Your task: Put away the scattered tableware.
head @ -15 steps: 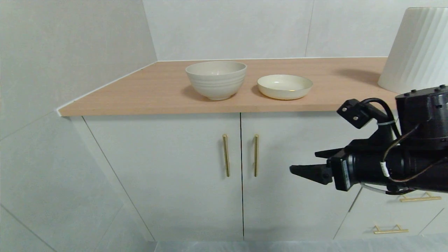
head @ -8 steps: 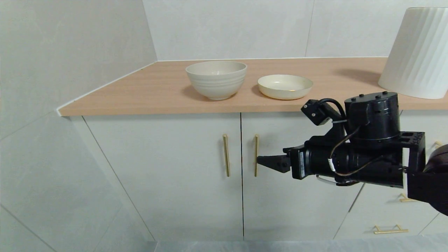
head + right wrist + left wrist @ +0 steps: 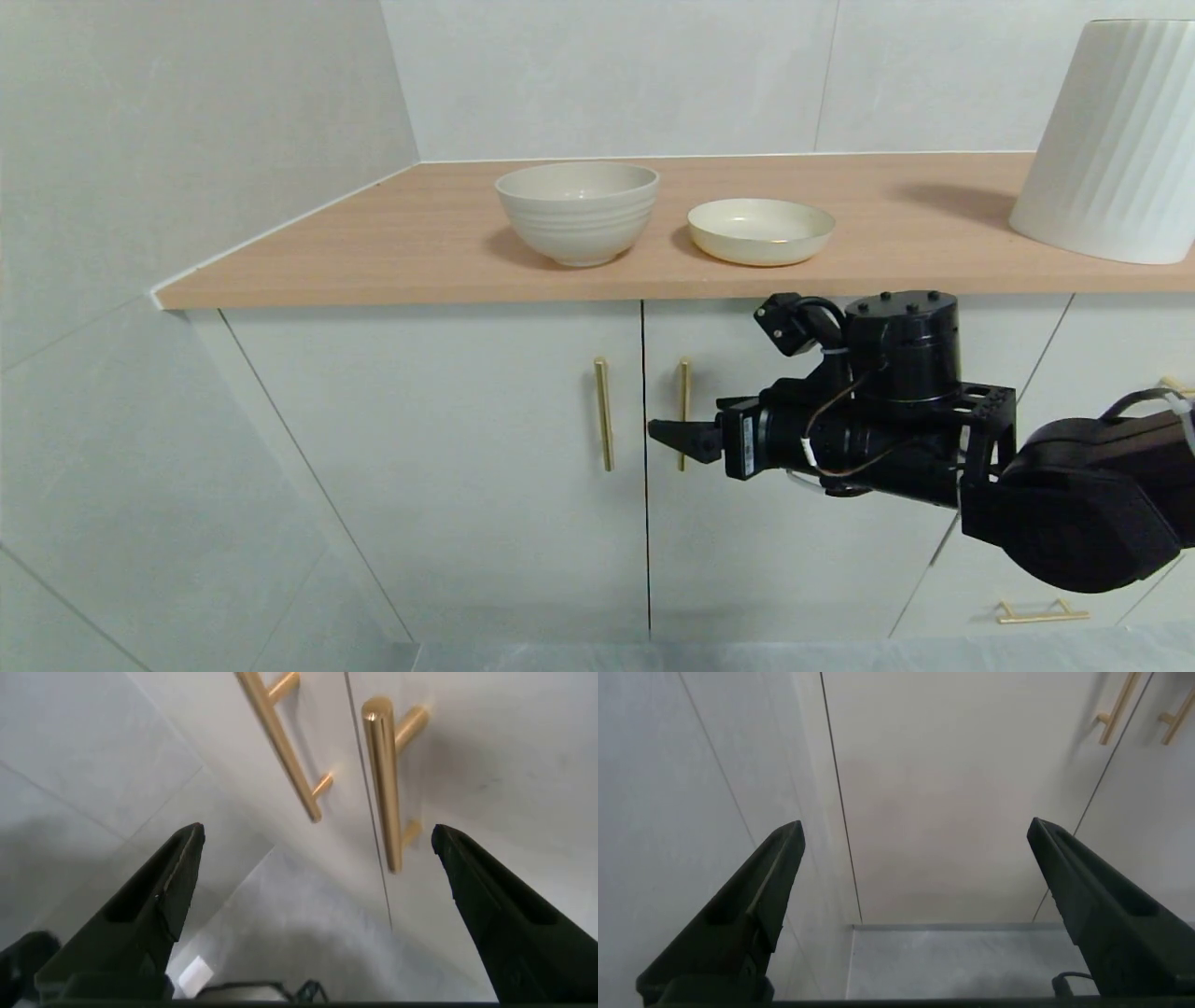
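Note:
A ribbed cream bowl (image 3: 577, 210) and a shallow cream plate (image 3: 760, 230) stand side by side on the wooden countertop (image 3: 392, 252). Below it are two white cabinet doors with upright gold handles (image 3: 604, 413). My right gripper (image 3: 677, 439) is held level in front of the right door's handle (image 3: 684, 392), at its lower half. In the right wrist view that gripper (image 3: 318, 840) is open, and the handle (image 3: 383, 784) lies ahead between its spread fingers without touching them. My left gripper (image 3: 915, 835) is open and empty, low down, facing the left cabinet door (image 3: 962, 793).
A tall white ribbed cylinder (image 3: 1111, 140) stands on the counter at the far right. Drawers with gold handles (image 3: 1041, 611) sit low on the right. A tiled wall (image 3: 140, 187) closes off the left side. The floor (image 3: 952, 961) shows below the cabinet.
My right arm has swung left from the picture's right edge, bringing its gripper up to the right door's handle. The bowl and plate have not moved.

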Available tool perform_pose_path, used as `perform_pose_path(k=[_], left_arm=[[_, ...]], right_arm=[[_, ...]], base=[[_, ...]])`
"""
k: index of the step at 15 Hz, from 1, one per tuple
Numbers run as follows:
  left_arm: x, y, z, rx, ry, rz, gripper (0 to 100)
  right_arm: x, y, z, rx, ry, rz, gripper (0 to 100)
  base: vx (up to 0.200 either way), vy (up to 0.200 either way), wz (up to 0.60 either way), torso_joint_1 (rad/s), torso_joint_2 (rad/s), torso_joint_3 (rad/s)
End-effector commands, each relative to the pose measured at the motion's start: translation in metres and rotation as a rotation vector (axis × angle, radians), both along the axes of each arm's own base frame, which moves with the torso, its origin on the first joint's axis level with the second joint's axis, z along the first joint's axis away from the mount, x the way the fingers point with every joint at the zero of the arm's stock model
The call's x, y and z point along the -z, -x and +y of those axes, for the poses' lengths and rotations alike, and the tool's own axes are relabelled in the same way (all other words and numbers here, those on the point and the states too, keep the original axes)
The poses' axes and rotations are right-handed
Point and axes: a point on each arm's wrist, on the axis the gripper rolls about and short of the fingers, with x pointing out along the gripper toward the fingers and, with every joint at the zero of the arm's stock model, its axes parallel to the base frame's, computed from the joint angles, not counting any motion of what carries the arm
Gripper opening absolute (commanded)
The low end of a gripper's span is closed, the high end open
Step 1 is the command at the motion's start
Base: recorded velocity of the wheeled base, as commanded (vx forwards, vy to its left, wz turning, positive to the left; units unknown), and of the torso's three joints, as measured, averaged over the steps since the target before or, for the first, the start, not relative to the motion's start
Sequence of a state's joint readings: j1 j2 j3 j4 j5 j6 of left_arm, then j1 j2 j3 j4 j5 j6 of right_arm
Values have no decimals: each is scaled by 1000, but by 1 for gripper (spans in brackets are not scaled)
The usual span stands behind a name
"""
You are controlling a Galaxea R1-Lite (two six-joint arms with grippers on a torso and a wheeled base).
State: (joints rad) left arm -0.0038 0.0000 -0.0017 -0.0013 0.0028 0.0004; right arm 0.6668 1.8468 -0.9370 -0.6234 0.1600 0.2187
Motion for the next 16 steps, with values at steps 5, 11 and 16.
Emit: perform_pose_path(k=[5,11,16], left_arm=[[0,0,0,0,0,0,100],[0,0,0,-1,-1,1,100],[0,0,0,-1,0,0,100]], right_arm=[[15,-15,12,7,-22,25,100],[29,-26,26,13,-104,39,100],[29,-24,31,5,-154,49,100]], base=[[0,0,0,0,0,0],[0,0,0,0,0,0],[0,0,0,0,0,0]])
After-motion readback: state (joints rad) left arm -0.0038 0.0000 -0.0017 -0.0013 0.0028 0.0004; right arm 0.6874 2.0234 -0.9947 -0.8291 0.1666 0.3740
